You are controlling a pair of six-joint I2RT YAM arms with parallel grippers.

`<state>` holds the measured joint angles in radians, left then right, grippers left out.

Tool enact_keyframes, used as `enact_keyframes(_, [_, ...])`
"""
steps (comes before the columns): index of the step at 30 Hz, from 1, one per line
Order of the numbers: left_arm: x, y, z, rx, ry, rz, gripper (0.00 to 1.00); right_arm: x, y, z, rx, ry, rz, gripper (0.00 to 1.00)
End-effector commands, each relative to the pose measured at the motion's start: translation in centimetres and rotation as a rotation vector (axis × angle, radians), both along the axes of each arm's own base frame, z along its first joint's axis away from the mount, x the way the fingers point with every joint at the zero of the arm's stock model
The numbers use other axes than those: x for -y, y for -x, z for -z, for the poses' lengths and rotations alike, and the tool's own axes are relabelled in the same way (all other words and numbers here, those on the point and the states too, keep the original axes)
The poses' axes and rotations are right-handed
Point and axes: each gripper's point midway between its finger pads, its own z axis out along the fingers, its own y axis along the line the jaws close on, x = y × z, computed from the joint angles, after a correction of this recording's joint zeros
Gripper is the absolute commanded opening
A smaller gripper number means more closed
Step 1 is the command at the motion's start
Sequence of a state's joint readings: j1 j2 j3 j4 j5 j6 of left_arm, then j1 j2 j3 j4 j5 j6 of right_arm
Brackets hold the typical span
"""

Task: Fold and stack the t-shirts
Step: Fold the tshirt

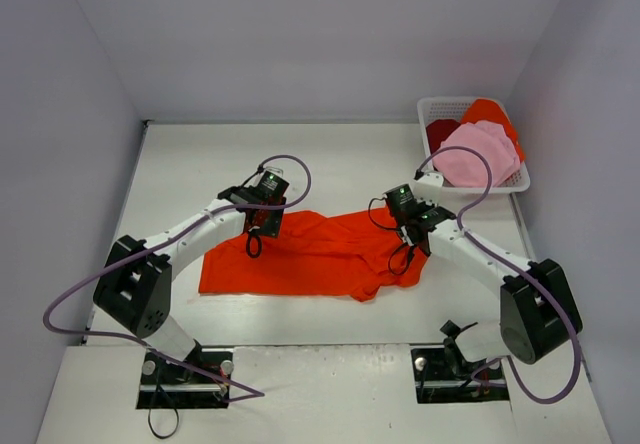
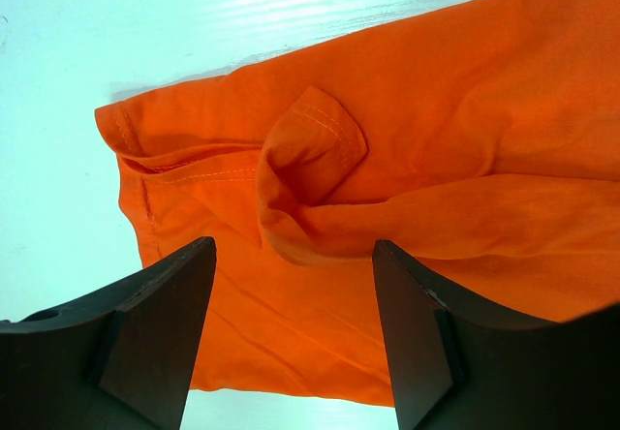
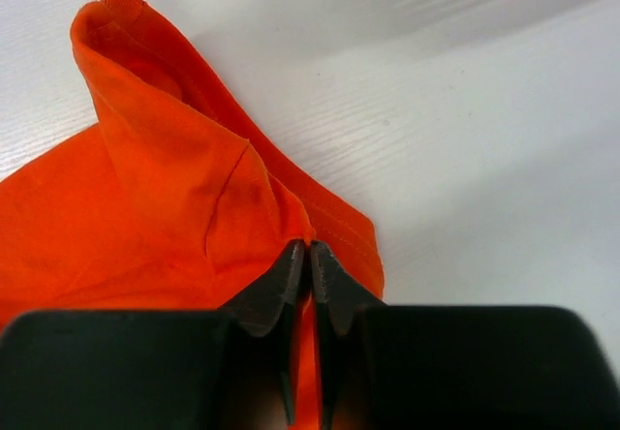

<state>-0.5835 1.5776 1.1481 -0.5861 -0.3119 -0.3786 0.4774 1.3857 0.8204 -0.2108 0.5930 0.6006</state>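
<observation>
1. The orange-red t-shirt [image 1: 310,254] lies spread on the surface [image 1: 350,164], under and between the two end effectors, with wrinkles on its right side.
2. The right end effector [image 3: 308,246] is closed completely. Its two fingertips meet on a raised fold at the right edge of this t-shirt, and a ridge of cloth goes up to them, so we read it as a pinch on the cloth.
3. In the right wrist view, the bare surface is ahead and to the right of these fingertips, and the cloth is to their left.
4. The left end effector [image 2: 293,246] is partly open and holds nothing. It stands over the far left part of the same t-shirt.
5. In the left wrist view, a small turned-over flap with a hem lies just ahead of the gap between the fingers [image 2: 165,323]. We cannot tell if the fingers touch the cloth.
6. Far beyond the right end effector, in the back right corner, a white basket [image 1: 430,104] holds a pink t-shirt [image 1: 480,154], a dark red t-shirt [image 1: 440,129] and a second orange t-shirt [image 1: 490,114].
</observation>
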Motion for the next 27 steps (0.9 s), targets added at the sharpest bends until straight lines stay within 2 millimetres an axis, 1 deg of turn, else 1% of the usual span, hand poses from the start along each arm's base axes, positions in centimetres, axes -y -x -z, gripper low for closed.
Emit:
enact_keyframes(1, [0.2, -0.7, -2.1, 0.06, 0.022, -0.001, 0.61, 0.5, -0.1, -0.6, 0.026, -0.001, 0.03, 0.08])
enact_keyframes(2, [0.1, -0.6, -1.9, 0.055, 0.021, -0.001, 0.61, 0.4, -0.1, -0.5, 0.022, -0.004, 0.027, 0.26])
enact_keyframes(4, [0.3, -0.7, -2.0, 0.058, 0.026, 0.002, 0.61, 0.2, -0.1, -0.6, 0.024, -0.01, 0.024, 0.48])
enact_keyframes(5, [0.3, -0.6, -1.9, 0.053, 0.024, 0.002, 0.61, 0.2, -0.1, -0.7, 0.024, -0.011, 0.022, 0.7])
enact_keyframes(6, [0.2, -0.5, -1.8, 0.052, 0.024, 0.002, 0.61, 0.1, -0.2, -0.9, 0.031, -0.018, 0.02, 0.78])
enact_keyframes(7, [0.2, -0.6, -1.9, 0.055, 0.024, 0.002, 0.61, 0.1, -0.2, -1.1, 0.034, -0.021, 0.019, 0.82])
enact_keyframes(8, [0.1, -0.5, -1.8, 0.054, 0.024, -0.001, 0.61, 0.1, -0.2, -1.4, 0.042, -0.026, 0.018, 0.84])
enact_keyframes(9, [0.2, -0.5, -1.8, 0.053, 0.023, 0.0, 0.61, -0.1, -0.4, -2.2, 0.06, -0.038, 0.016, 0.85])
enact_keyframes(11, [0.3, -0.5, -1.7, 0.052, 0.029, 0.0, 0.61, -0.4, -0.5, -3.0, 0.081, -0.058, 0.004, 0.85])
enact_keyframes(12, [0.4, -0.6, -1.7, 0.051, 0.035, 0.0, 0.61, -0.8, -0.8, -4.0, 0.105, -0.076, -0.008, 0.86])
enact_keyframes(13, [0.6, -0.7, -1.6, 0.054, 0.043, -0.003, 0.61, -1.3, -0.9, -4.6, 0.12, -0.094, -0.023, 0.85])
enact_keyframes(16, [1.0, -0.8, -1.3, 0.051, 0.062, -0.003, 0.61, -3.8, -1.5, -6.2, 0.164, -0.116, -0.108, 0.85])
enact_keyframes(17, [1.1, -0.8, -1.3, 0.048, 0.065, -0.004, 0.61, -5.1, -1.4, -6.5, 0.17, -0.12, -0.146, 0.85])
enact_keyframes(18, [1.3, -0.8, -1.2, 0.045, 0.071, 0.0, 0.61, -5.9, -1.6, -6.5, 0.172, -0.121, -0.167, 0.84])
enact_keyframes(19, [1.3, -0.7, -1.1, 0.043, 0.075, -0.004, 0.61, -6.8, -1.8, -7.0, 0.18, -0.128, -0.192, 0.84])
enact_keyframes(20, [1.4, -0.7, -1.0, 0.043, 0.08, -0.005, 0.61, -7.6, -1.9, -6.8, 0.176, -0.131, -0.216, 0.84])
enact_keyframes(21, [1.4, -0.6, -1.0, 0.042, 0.084, -0.006, 0.61, -9.1, -2.2, -6.4, 0.167, -0.14, -0.257, 0.84])
enact_keyframes(22, [1.5, -0.7, -0.9, 0.044, 0.091, -0.007, 0.61, -9.9, -2.5, -6.3, 0.166, -0.149, -0.28, 0.83])
enact_keyframes(23, [1.5, -0.6, -0.8, 0.042, 0.092, -0.008, 0.61, -11.2, -2.7, -5.5, 0.153, -0.166, -0.312, 0.83])
enact_keyframes(27, [1.2, -0.7, -0.7, 0.044, 0.079, -0.019, 0.61, -13.0, -3.5, -3.4, 0.118, -0.196, -0.353, 0.82])
